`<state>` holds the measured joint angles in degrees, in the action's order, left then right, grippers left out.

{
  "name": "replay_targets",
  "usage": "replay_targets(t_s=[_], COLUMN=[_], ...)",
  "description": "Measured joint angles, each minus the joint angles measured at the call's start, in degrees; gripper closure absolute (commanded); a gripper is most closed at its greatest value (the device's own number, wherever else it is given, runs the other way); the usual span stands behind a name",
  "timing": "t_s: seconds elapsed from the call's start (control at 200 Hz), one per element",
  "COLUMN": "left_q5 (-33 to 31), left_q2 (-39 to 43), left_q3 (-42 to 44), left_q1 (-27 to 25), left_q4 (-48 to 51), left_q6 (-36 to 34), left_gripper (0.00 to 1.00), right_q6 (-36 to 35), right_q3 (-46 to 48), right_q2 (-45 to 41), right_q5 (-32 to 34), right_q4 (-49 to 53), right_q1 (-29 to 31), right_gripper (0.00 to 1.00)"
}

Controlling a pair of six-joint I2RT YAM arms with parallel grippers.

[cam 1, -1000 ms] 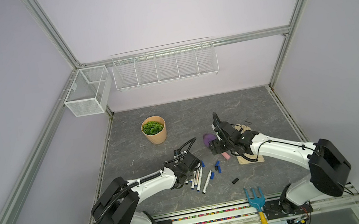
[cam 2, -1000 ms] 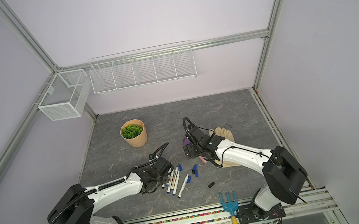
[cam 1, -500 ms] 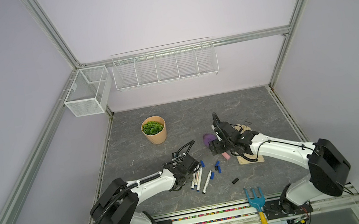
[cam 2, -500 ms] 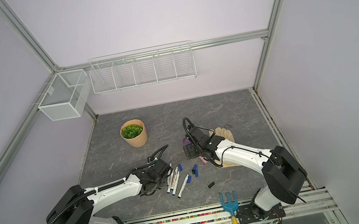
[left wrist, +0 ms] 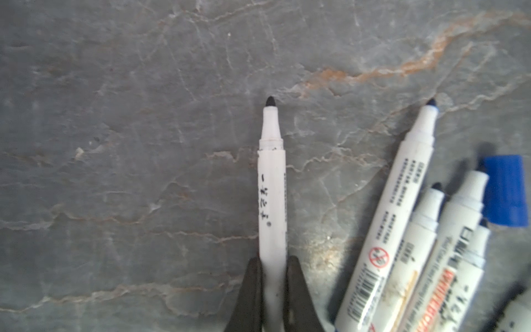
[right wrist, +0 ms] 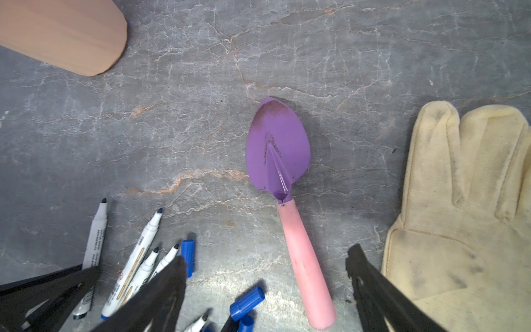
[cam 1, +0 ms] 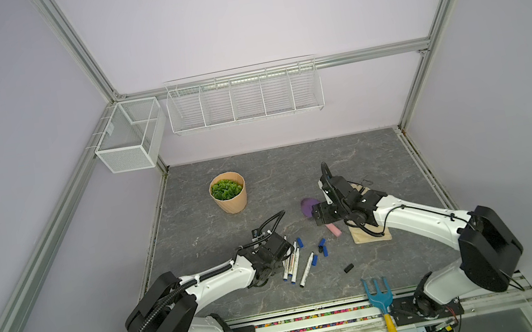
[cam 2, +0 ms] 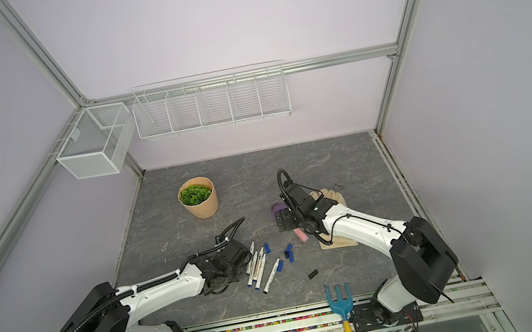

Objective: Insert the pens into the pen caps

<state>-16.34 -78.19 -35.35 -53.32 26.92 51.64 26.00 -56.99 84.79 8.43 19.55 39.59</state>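
Grey marbled desk point(cam 1: 259, 175), viewed from above. The left hand point(left wrist: 272, 268), low on the near left, is clenched on the barrel of one black-tipped pen point(left wrist: 271, 186). That pen's tip is bare and points away from the hand. Whether it is clear of the desk cannot be told. The right hand point(right wrist: 265, 254) is released, jaws wide and empty. It hovers by the pink handle of the purple trowel point(right wrist: 277, 149), with the cream glove point(right wrist: 459, 201) to its right. The other pens point(cam 1: 294, 264) lie bunched just right of the left hand, every visible tip uncapped. The pen caps point(cam 1: 325, 251) lie loose on the desk. The blue ones are beside and right of the bunch, and one black cap point(cam 1: 348, 268) lies nearer and further right. Judged progress: no pen is capped and the first is only grasped, so every insertion remains.
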Motion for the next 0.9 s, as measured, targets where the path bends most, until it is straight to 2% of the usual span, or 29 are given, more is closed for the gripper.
replay_targets(t_s=[0.11, 0.32, 0.51, 0.705, 0.79, 0.9], left_q5=[2.69, 6.19, 6.97, 7.45, 7.45, 7.30], left_q2=[8.44, 26.73, 31.82, 31.80, 31.80, 31.50], left_q3=[2.29, 9.49, 12.87, 12.90, 12.90, 13.20], left_q1=[0.00, 0.00, -0.11, -0.11, -0.11, -0.11], left_q4=[-3.10, -17.11, -23.74, -27.63, -28.85, -29.22], left_q6=[-4.13, -11.04, -13.42, -14.67, -14.86, -14.93], left_gripper=[1.00, 1.00, 1.00, 1.00, 1.00, 1.00], right_q6=[-1.75, -7.19, -10.60, -11.52, -11.56, -11.04], right_q3=[-0.02, -2.71, -6.73, -10.88, -11.91, -13.11], right_q2=[-1.14, -2.19, -1.99, 1.99, 4.26, 6.54], right_q5=[-3.74, -14.32, -21.20, -25.00, -25.99, -26.95], right_q4=[-0.22, -0.74, -1.01, -1.46, -1.57, -1.66], right_q1=[0.22, 4.46, 9.64, 10.75, 10.75, 10.62], right_gripper=[0.08, 0.06, 0.00, 0.11, 0.19, 0.34])
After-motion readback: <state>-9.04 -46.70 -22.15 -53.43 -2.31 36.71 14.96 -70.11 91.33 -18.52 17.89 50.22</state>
